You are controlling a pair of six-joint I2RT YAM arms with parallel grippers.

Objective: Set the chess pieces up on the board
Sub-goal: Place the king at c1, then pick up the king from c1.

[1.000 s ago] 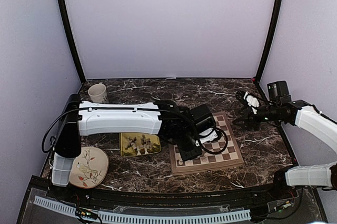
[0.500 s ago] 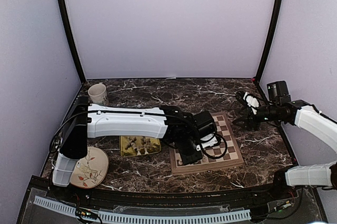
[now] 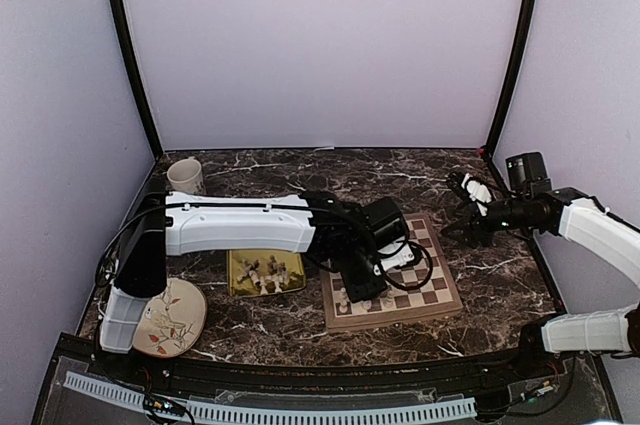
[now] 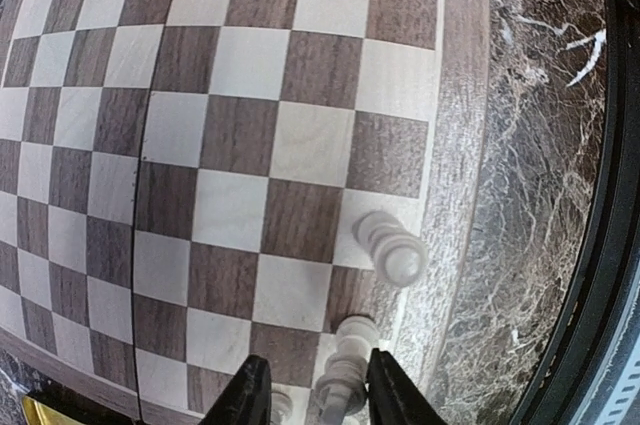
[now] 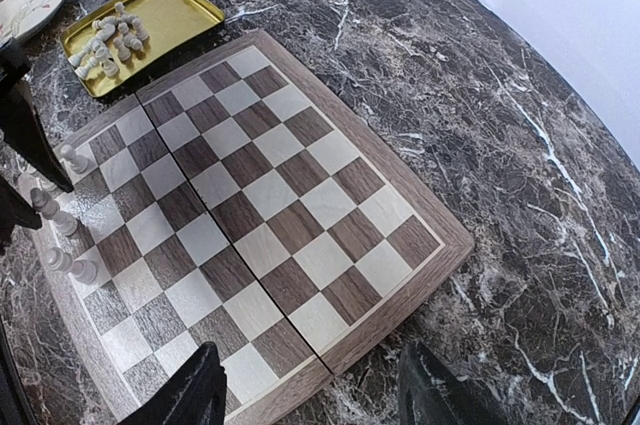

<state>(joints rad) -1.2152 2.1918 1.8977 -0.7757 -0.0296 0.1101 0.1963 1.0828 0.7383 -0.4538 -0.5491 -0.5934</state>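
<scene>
The board point(image 3: 415, 285) lies right of centre; its checkered squares fill the left wrist view point(image 4: 250, 135). My left gripper point(image 3: 356, 283) hangs over its near left corner. There the jaws point(image 4: 316, 363) are open around an upright cream chess piece point(image 4: 345, 370), with a clear gap on the left side. A second piece point(image 4: 390, 250) stands one square away, and a third point(image 4: 280, 407) peeks in by the left finger. Several pieces point(image 5: 60, 215) line that board edge in the right wrist view. My right gripper point(image 3: 470, 217), point(image 5: 315, 400) is open and empty off the board's far right corner.
A gold tray point(image 3: 240, 285), point(image 5: 180, 0) with several loose pieces point(image 3: 265, 270) sits left of the board. A bird plate point(image 3: 170, 317) lies near the left arm's base, and a mug point(image 3: 185, 177) stands at the back left. Dark marble surrounds the board.
My left gripper's jaws have parted, letting go of the piece, which now stands on the board's edge square. The left arm shifted slightly. The right arm has not moved.
</scene>
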